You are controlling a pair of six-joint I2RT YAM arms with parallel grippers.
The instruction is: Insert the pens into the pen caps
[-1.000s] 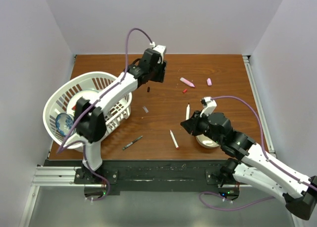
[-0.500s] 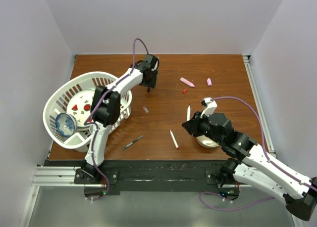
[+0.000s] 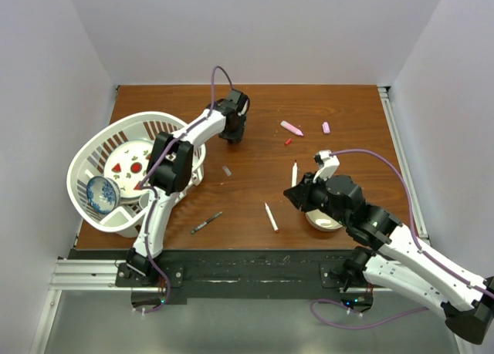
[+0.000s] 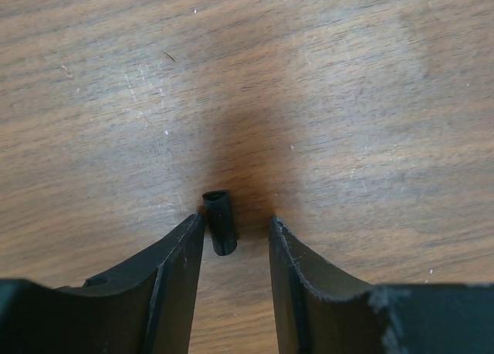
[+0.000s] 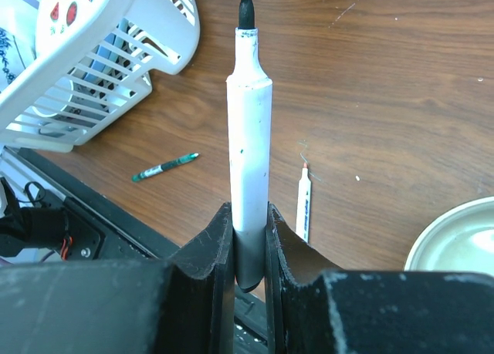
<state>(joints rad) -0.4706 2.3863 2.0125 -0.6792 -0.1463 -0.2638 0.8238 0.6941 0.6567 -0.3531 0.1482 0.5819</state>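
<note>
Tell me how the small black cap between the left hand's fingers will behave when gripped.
The black cap is tiny and hollow, so probably very light and easily nudged. It sits off-centre in the open left hand, nearer one finger, so closing may slide it across the smooth table first. Its rounded body could roll or pop out.

Against the brown wood-grain table (image 3: 255,192) show a black cap (image 4: 220,221), a red cap (image 3: 288,141), a white pen (image 5: 249,138) tipped black, a pink pen (image 3: 291,128) and, at the left, a white slatted basket (image 3: 108,134) with a blue-patterned bowl (image 3: 101,193).
</note>
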